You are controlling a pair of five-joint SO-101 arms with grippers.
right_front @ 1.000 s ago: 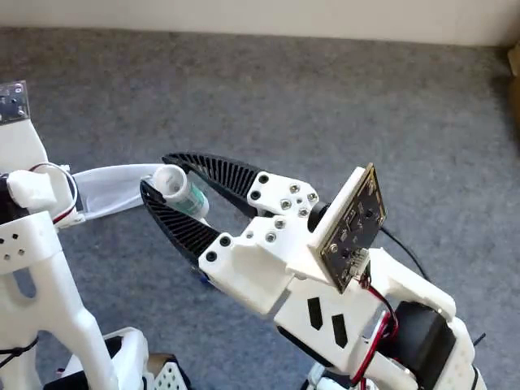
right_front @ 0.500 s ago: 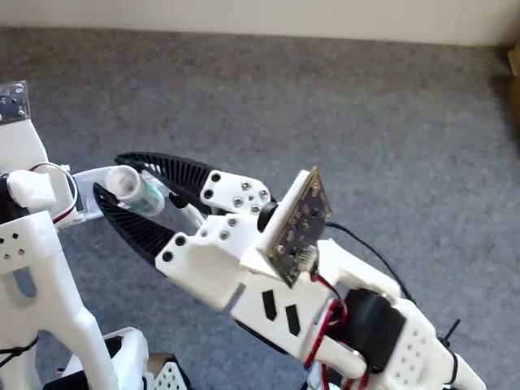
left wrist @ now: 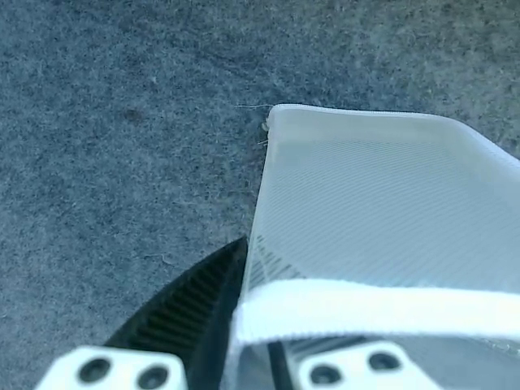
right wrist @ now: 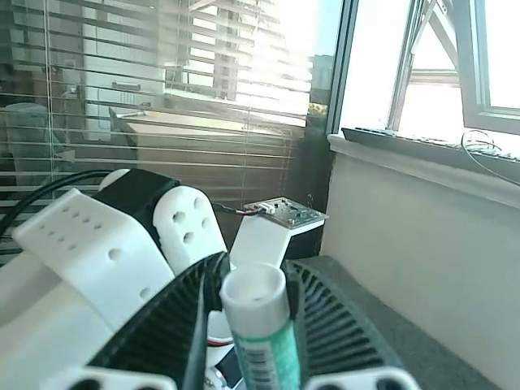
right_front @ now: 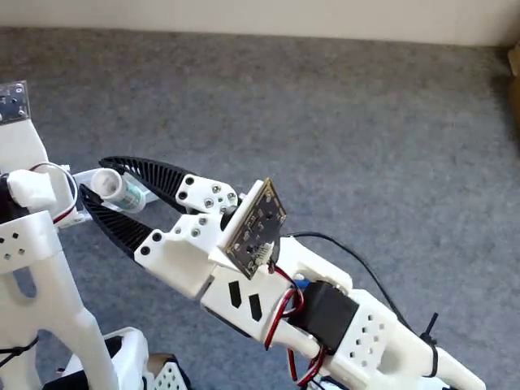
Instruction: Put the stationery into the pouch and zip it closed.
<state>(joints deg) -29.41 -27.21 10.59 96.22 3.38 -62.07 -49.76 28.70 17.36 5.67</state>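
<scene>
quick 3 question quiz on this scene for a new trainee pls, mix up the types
1. True or false: the right gripper is shut on a glue stick.
2. Multiple choice: what is clamped in the left gripper?
A. a pen
B. the edge of the white mesh pouch
C. nothing
3. Fill in the blank: the pouch lies on grey ____.

Key
1. True. The ribbed black fingers press on both sides of the tube, with its white cap sticking out past them.
2. B
3. carpet
</scene>
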